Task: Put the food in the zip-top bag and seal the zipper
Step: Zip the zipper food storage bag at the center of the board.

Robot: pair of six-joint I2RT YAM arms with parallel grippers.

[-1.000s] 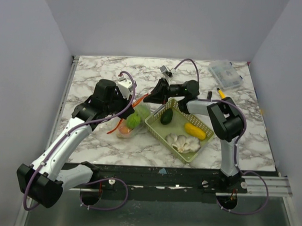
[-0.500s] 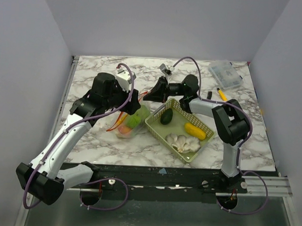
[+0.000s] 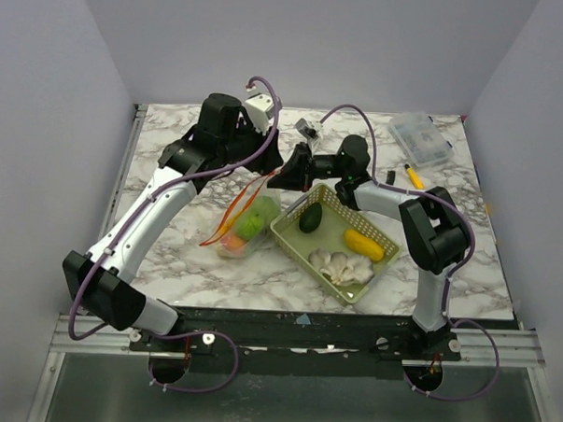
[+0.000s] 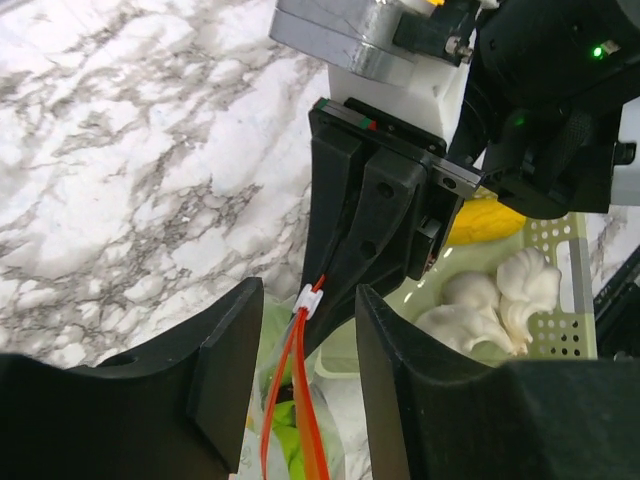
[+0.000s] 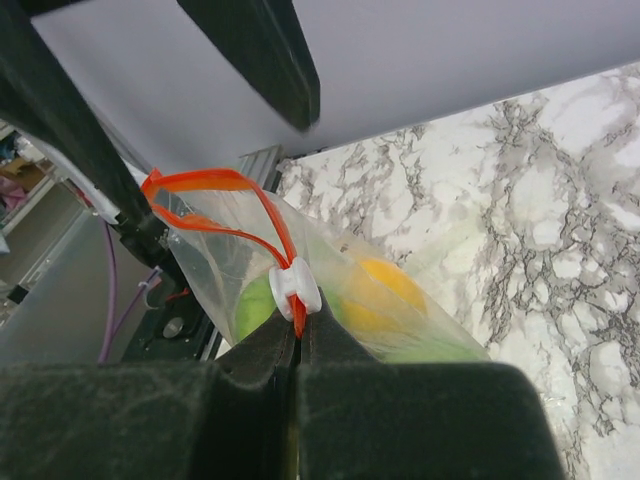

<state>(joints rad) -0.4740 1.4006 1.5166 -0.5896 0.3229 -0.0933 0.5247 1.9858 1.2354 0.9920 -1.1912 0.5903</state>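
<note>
The right fingers (image 5: 240,385) are pressed together on the zipper (image 5: 200,178) just below its white slider (image 5: 293,287). They hold up one corner of the zip-top bag (image 3: 246,230), which sags onto the worktop (image 3: 466,266) beside the green basket (image 3: 380,269) with green and orange food (image 3: 250,225) inside. The left fingers (image 4: 225,345) stand apart on either side of the orange strip, seemingly not touching it.

White, grey-veined marble-pattern worktop (image 3: 475,266), enclosed on three sides by plain pale grey walls (image 3: 307,44). Black metal rail (image 3: 332,330) along near edge; light even.
</note>
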